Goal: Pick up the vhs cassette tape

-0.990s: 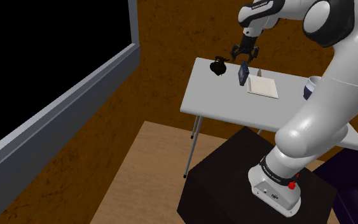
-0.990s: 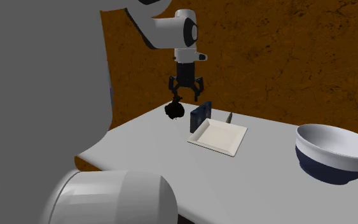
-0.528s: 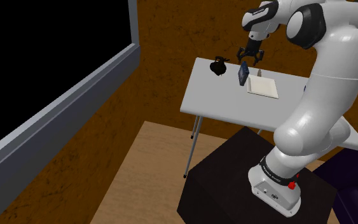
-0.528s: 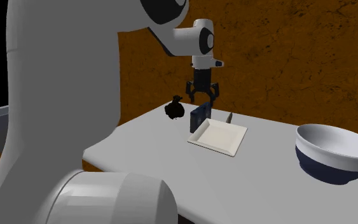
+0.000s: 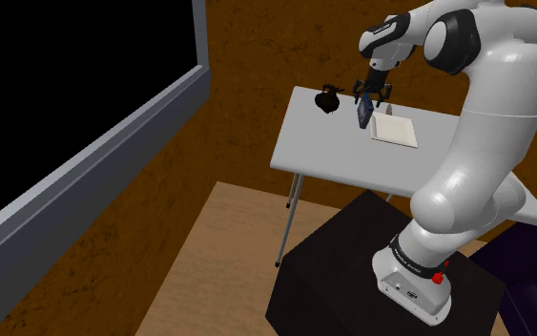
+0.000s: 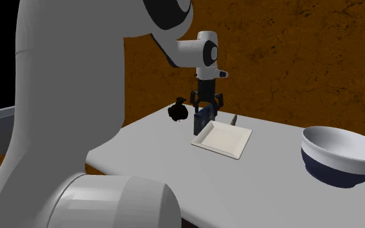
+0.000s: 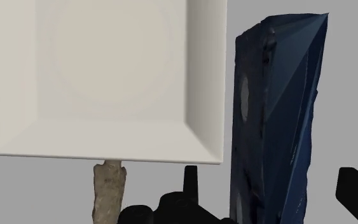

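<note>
Dark blue upright rectangular cassette tape [image 7: 279,114]: not yet grasped. All-black two-finger gripper [image 7: 273,177]: spread wide, straddling it. Remaining: close, lift.

Nothing written here can be read. Faint print marks the arm's base [image 5: 412,267], too small to make out.

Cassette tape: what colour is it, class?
The cassette tape is dark blue; wrist view shows it best.
</note>
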Robot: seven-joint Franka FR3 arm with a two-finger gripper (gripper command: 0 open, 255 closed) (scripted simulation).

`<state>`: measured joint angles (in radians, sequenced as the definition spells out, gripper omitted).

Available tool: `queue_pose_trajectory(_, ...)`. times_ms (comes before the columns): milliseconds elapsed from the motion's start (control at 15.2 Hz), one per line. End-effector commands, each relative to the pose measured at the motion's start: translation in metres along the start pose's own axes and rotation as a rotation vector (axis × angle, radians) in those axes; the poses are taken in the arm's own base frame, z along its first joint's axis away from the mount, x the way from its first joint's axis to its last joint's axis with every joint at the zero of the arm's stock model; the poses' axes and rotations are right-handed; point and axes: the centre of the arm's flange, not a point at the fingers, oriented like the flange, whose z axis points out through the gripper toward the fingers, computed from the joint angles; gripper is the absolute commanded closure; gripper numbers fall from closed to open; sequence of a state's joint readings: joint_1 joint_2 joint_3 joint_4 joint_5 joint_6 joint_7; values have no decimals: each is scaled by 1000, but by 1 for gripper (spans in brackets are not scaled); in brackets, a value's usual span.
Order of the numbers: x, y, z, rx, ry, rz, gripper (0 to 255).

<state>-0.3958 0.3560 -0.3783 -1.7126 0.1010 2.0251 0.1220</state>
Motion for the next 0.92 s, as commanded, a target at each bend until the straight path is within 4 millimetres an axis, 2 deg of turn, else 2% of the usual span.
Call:
queue_pose_trajectory(0,0,-1,2,0,1,0,255)
queue_pose_trajectory(594,0,0,2,0,1,0,255)
queue_pose_trajectory(858,-1,1,-19,0,1,0,255)
